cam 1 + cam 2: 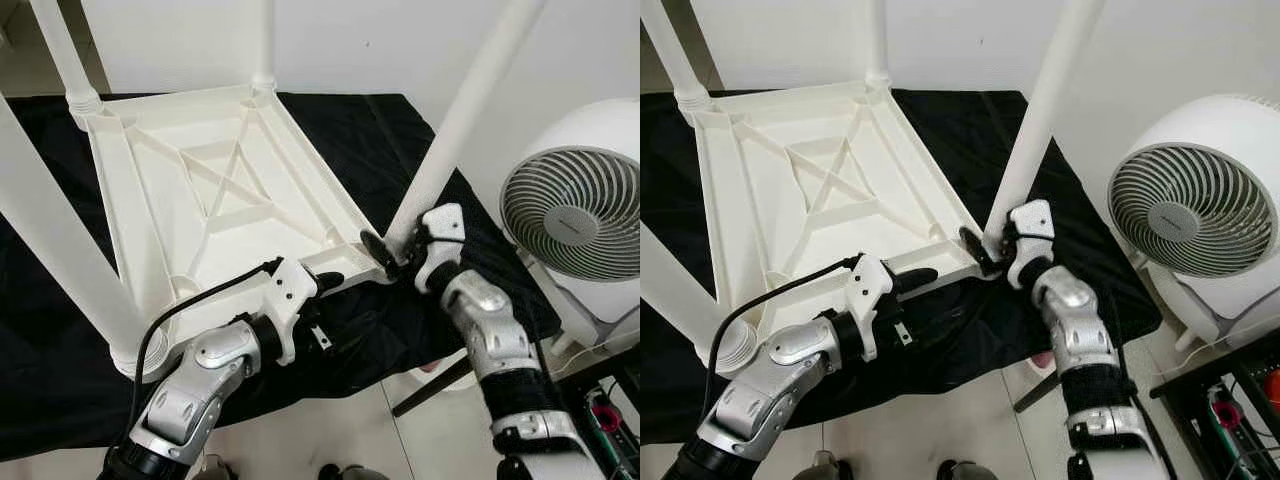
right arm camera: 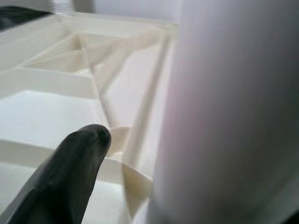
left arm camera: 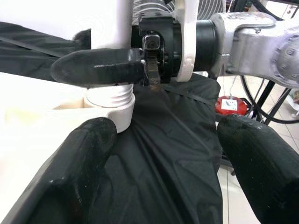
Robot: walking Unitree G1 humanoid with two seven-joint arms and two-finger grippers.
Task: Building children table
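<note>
nearest you, your left gripper (image 1: 335, 283) reaches over the black cloth (image 1: 390, 330) to the near edge of the upturned white table top (image 1: 220, 190), fingers spread apart and holding nothing, one fingertip by the corner socket. just beyond, your right gripper (image 1: 392, 255) is open around the base of the white table leg (image 1: 465, 120) standing tilted in that near right corner, one finger (image 2: 65, 177) held above the ribbed underside. the table top lies upside down on the cloth, with other legs (image 1: 60, 250) upright at its remaining corners. a white fan (image 1: 580, 210) stands to your right on the floor.
</note>
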